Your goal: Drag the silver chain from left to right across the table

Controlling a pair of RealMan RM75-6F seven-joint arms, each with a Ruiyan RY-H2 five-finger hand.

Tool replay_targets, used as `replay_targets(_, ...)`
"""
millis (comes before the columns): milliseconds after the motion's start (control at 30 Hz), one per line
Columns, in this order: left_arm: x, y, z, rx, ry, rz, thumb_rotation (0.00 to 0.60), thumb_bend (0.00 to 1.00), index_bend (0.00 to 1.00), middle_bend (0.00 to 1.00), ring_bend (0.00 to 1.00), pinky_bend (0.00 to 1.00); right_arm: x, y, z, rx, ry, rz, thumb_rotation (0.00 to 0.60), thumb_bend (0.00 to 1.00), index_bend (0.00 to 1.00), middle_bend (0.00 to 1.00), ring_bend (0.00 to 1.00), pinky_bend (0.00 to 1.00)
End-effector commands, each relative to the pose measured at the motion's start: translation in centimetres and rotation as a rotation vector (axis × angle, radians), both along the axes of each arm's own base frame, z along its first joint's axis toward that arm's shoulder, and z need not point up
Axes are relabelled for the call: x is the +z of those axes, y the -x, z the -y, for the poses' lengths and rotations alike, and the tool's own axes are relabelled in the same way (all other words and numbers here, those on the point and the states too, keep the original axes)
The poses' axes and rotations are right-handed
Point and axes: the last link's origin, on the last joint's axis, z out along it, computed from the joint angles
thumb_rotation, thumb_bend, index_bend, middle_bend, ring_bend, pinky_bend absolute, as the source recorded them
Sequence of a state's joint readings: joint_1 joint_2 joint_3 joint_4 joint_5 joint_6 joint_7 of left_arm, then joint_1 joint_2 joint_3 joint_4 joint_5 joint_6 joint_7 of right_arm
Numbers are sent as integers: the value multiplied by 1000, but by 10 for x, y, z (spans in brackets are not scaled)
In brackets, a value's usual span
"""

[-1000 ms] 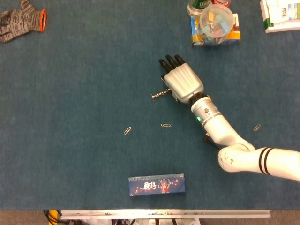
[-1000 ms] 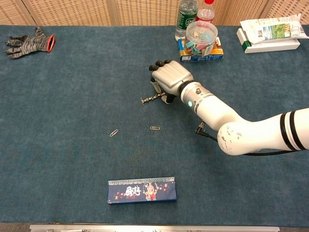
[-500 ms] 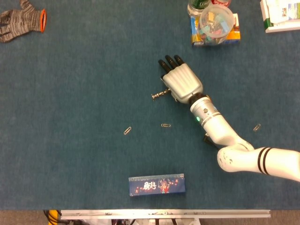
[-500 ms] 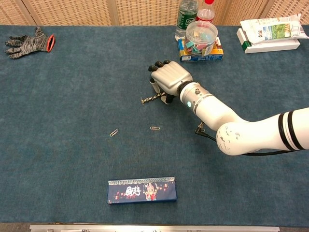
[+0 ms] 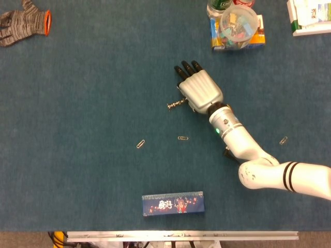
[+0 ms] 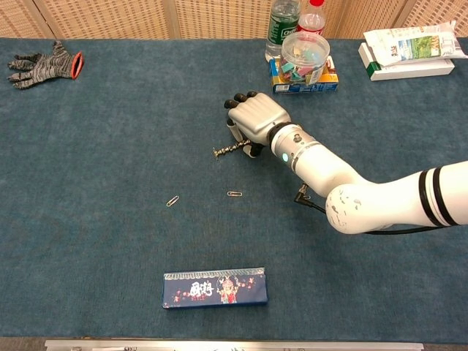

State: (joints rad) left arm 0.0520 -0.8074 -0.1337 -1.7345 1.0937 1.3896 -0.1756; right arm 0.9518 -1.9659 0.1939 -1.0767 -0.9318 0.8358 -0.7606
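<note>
Since the frame one second ago, the right hand (image 5: 200,92) has shifted only very slightly, and the silver chain (image 5: 175,104) lies at almost the same place; the other things did not move.

The right hand lies palm down on the blue table (image 5: 88,93), near the middle and a little to the right. Its dark fingers (image 5: 187,69) point away from the robot and are close together. In the chest view the right hand (image 6: 255,121) shows the fingers curled downward at the front. One end of the silver chain (image 6: 228,150) goes under the thumb side of the hand, and the free end sticks out to the left on the table. The hand seems to pinch or press the chain there, but the contact itself is hidden, so I cannot tell the exact grip. The left hand does not show in any view.

Two paper clips (image 5: 140,143) lie on the table nearer to the robot than the chain, and one more paper clip (image 5: 283,140) lies to the right of the arm. A dark blue box with a printed picture (image 5: 172,203) lies close to the near edge. A grey knitted glove (image 5: 23,21) with an orange cuff is in the far left corner. A clear tub with colourful small things (image 5: 237,23) stands on a box at the far side, next to bottles (image 6: 284,23).
</note>
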Motion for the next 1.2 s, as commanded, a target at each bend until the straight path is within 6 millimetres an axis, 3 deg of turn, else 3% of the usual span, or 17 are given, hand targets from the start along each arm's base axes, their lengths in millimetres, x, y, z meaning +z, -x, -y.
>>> replay_targets(33,1,0,0,1,-1,0,600,125,552,203,58,7,0,0,0,-2,-2,0,600,305,543,105,0,114)
replay_targets(533,0,-1,-1,-6,7,3,600,125,552,203,58,7,6,-4,-1,1,1,19,600,359,573,105,0,113)
replay_targets(1200,-4,-2,-2,-8,25,-4,600,125,553,203,58,7,45,-9,-17,53,31,79,600,365,576,105,0,112)
